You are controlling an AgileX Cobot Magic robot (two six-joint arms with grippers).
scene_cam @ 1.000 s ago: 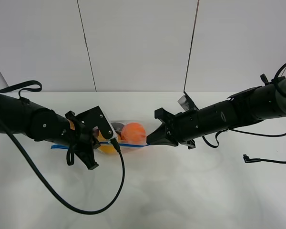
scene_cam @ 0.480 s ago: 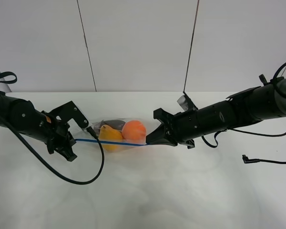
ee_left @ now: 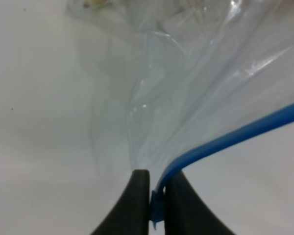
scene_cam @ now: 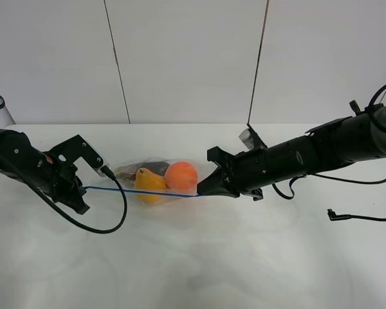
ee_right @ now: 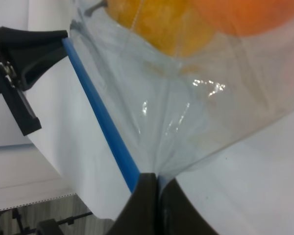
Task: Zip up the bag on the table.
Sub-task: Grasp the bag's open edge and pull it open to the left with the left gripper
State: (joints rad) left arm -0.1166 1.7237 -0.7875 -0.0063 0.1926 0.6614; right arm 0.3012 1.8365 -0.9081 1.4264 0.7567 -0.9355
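White tabletop (scene_cam: 199,257), clear bag (scene_cam: 132,174) lying mid-table btw two arms. Overhead cam shows orange ball (scene_cam: 181,175) & yellow item (scene_cam: 149,183) inside. Wrist cams add grip detail: left end effector (ee_left: 157,193) pinched tight on blue seal strip (ee_left: 235,132), right end effector (ee_right: 156,193) closed on bag's opposite corner.

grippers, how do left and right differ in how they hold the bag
The left gripper pinches the bag's left end; the right gripper pinches its right end. The left gripper has empty film between it and the contents; the right gripper sits right beside the orange item. Both are shut on the bag at its blue strip, which runs straight between them.
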